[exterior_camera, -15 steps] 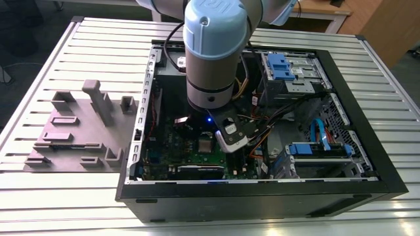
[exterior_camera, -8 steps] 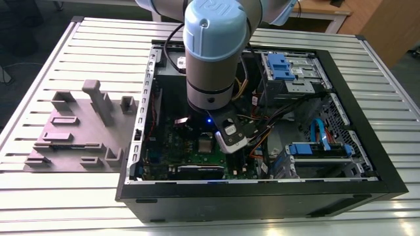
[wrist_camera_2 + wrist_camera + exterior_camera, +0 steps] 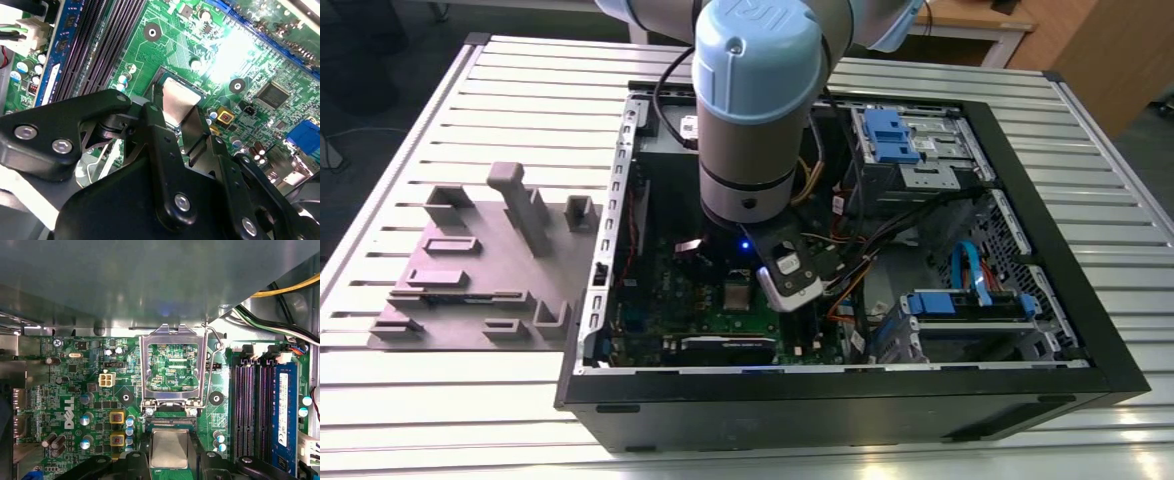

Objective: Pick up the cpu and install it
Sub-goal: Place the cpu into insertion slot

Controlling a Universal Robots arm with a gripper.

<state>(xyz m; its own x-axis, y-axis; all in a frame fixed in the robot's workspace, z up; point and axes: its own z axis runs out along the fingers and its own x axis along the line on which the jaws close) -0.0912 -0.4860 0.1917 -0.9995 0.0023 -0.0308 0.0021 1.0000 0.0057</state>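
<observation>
Gripper point(image 3: 169, 462) clamped on cpu point(image 3: 169, 446) — fingers on opposite edges. Low over motherboard point(image 3: 65, 347), beside open socket frame point(image 3: 172, 365).

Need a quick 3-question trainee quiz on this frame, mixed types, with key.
1. True or false: the socket's metal load plate is shut over the cpu.
2. The cpu sits: A) on the table outside the case; B) at the tool, by the load plate's hinge; C) in a memory slot.
3. What colour is the motherboard?
Key: 1 false; 2 B; 3 green.
</observation>
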